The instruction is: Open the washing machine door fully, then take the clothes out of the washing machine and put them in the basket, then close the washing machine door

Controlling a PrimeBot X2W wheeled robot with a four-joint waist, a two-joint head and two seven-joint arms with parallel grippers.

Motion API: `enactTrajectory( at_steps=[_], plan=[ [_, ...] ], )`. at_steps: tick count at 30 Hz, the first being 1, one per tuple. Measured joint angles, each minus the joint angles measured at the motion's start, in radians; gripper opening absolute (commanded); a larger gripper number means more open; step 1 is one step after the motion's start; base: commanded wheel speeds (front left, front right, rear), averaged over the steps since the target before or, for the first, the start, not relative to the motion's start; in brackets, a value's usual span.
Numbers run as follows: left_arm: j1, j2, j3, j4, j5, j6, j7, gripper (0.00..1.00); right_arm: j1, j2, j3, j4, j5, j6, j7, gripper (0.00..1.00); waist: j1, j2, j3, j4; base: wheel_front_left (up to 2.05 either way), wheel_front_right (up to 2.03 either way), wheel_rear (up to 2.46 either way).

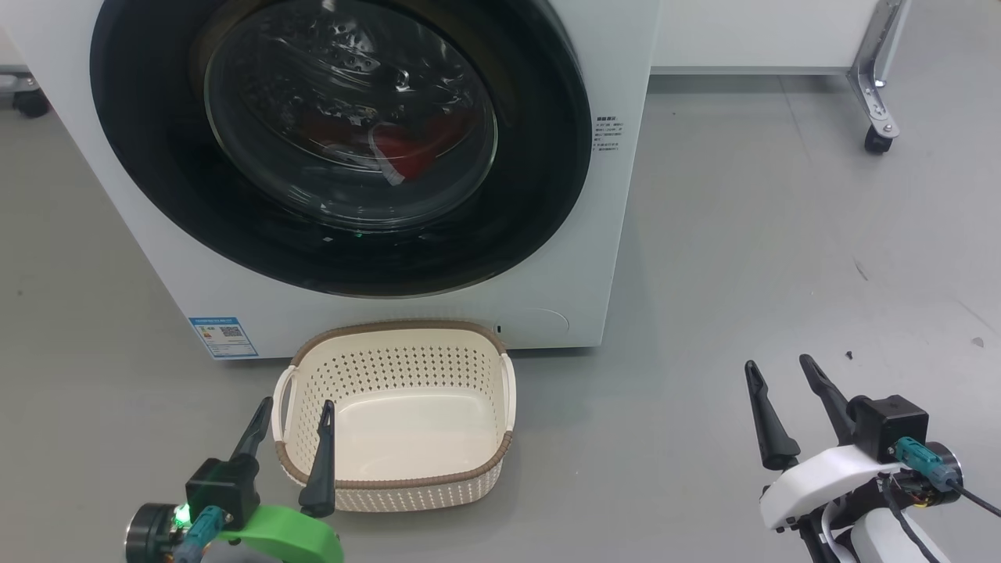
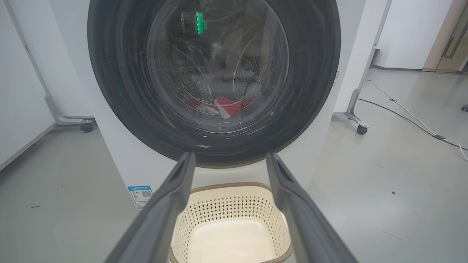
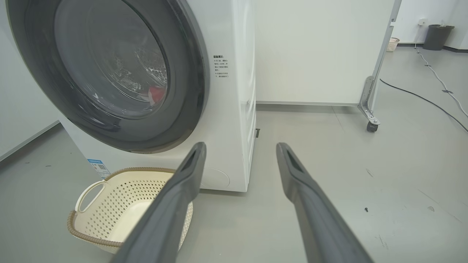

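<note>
Now your left gripper (image 1: 297, 401) and right gripper (image 1: 778, 361) are spread wide, empty; pull the hard, slippery washing machine door (image 1: 133, 117) by its rim.

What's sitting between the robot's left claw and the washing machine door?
The empty cream basket, on the floor below the washing machine door, framed by the left gripper in the left wrist view.

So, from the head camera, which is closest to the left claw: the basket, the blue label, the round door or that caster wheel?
From the left gripper:
1. Basket, right beside its fingers.
2. Blue label, low on the washing machine front.
3. Door, higher up.
4. Caster wheel, far right, behind.
</note>
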State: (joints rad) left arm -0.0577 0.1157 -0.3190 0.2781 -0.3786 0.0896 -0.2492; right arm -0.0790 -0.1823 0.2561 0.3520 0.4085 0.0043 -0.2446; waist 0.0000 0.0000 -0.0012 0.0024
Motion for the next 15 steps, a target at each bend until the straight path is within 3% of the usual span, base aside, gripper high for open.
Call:
enactTrajectory(
  at_steps=[15],
  plan=[
    [-0.001, -0.004, -0.003, 0.017, 0.001, 0.002, 0.0, 1.0, 0.0, 0.009, -0.019, 0.012, -0.007, 0.003, 0.0, 1.0, 0.0, 0.0, -0.008, 0.0, 0.0, 0.0, 0.0]
  ],
)
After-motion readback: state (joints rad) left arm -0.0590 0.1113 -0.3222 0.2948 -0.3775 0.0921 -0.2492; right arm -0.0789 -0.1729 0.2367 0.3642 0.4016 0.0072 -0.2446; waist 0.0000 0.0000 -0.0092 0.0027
